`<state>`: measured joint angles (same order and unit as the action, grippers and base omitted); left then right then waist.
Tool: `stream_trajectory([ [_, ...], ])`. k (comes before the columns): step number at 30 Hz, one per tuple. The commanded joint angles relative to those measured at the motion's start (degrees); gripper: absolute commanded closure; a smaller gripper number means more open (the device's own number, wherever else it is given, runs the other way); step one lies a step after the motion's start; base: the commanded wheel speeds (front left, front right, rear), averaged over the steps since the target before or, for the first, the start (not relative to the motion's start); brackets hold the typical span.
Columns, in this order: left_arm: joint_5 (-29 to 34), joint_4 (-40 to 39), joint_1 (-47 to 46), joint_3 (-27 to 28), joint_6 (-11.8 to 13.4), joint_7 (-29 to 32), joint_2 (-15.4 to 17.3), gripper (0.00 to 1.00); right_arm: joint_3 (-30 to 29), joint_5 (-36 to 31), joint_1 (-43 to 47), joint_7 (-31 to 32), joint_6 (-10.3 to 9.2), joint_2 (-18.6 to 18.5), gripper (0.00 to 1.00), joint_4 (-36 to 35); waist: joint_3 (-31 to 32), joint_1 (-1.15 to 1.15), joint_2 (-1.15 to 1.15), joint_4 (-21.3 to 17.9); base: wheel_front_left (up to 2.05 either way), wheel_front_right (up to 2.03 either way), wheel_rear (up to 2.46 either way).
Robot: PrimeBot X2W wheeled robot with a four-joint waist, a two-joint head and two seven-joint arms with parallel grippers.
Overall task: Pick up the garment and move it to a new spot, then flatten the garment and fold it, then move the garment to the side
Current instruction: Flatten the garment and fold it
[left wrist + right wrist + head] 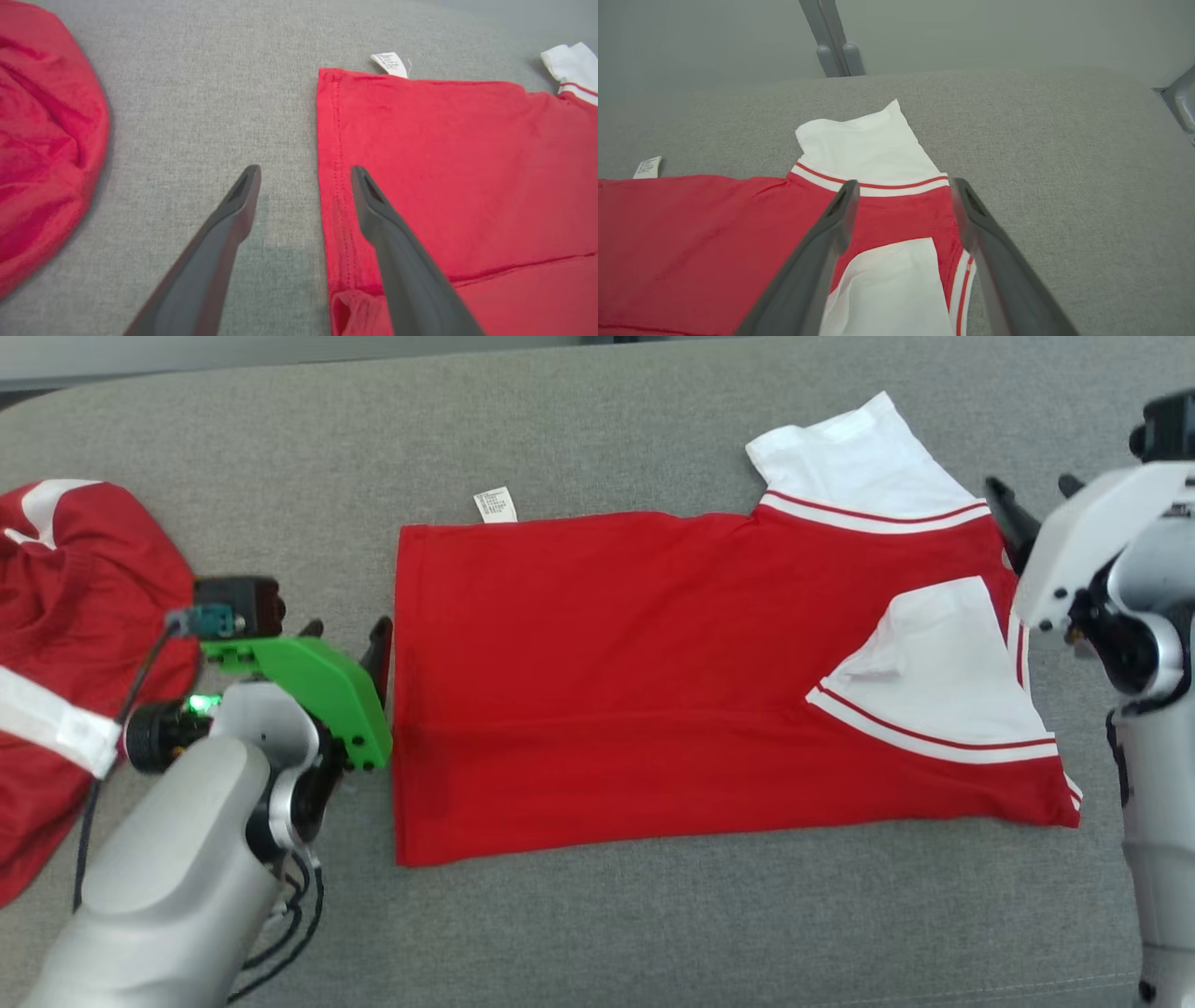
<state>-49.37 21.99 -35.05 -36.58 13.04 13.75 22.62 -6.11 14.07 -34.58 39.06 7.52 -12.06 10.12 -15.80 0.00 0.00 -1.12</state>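
Note:
The garment point(607, 663) is a red shirt with white sleeves, lying flat and folded lengthwise on the grey padded surface point(597, 933). One white sleeve point(859, 457) sticks out at the far right. The other sleeve point(943, 663) lies folded over the red body. My left gripper point(347, 630) is open at the shirt's left hem; in the left wrist view, the left gripper point(306, 170) has one finger over the red cloth point(467, 163) and one over the grey surface. My right gripper point(1030, 485) is open at the shirt's right end, and the right gripper point(906, 183) straddles the striped sleeve seam, holding nothing.
A second red and white garment point(65, 644) lies bunched at the left edge, close to my left arm. A white care label point(495, 505) pokes out from the shirt's far edge. Grey frame posts point(836, 42) stand beyond the surface's far side.

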Motion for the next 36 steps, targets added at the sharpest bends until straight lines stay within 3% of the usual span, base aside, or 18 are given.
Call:
stream_trajectory([
  [1,0.76,1.31,-3.03,-0.06,-0.62,0.8,-0.33,0.0,1.57,0.66,-3.27,-0.38,-0.06,-0.81,0.0,1.97,-3.62,0.0,0.0,-0.53,0.0,0.0,0.0],
  [11,4.52,10.91,-17.78,-2.95,-4.06,4.73,-1.74,0.0,11.84,3.06,-19.71,-5.44,-0.06,-4.12,0.0,14.65,-10.41,0.0,0.0,-1.41,0.0,0.0,0.0],
  [24,6.07,17.89,-22.83,-5.53,-5.82,4.83,-5.11,0.0,15.98,5.52,-25.25,-9.26,-0.07,-7.03,0.0,20.63,-14.06,0.0,0.0,-0.92,0.0,0.0,0.0],
  [25,6.05,18.18,-23.04,-5.86,-5.99,5.17,-5.31,0.06,16.11,5.64,-25.51,-9.21,-0.06,-7.35,0.0,20.82,-14.29,0.0,0.0,-0.77,0.0,0.0,0.0],
  [26,5.86,18.56,-23.01,-6.33,-6.44,6.11,-5.68,0.55,16.32,5.78,-25.9,-9.07,-0.07,-7.84,0.0,20.99,-14.63,0.0,0.0,-0.56,0.0,0.0,0.0],
  [27,5.74,18.78,-22.75,-6.77,-6.76,6.81,-5.96,0.85,16.42,5.94,-26.12,-9.05,-0.07,-8.18,0.0,21.14,-14.84,0.0,0.0,-0.35,0.0,0.0,0.0],
  [28,5.53,18.76,-22.49,-7.16,-7.0,7.51,-6.37,1.0,16.68,5.86,-26.44,-8.92,-0.07,-8.69,0.0,21.28,-15.2,0.0,0.0,-0.03,0.0,0.0,0.0],
  [36,6.98,16.48,-21.04,-8.97,-6.62,5.91,-7.61,1.0,17.94,4.05,-30.51,-7.71,-0.07,-12.59,0.0,23.94,-18.22,0.0,0.0,3.47,0.0,0.0,0.0],
])
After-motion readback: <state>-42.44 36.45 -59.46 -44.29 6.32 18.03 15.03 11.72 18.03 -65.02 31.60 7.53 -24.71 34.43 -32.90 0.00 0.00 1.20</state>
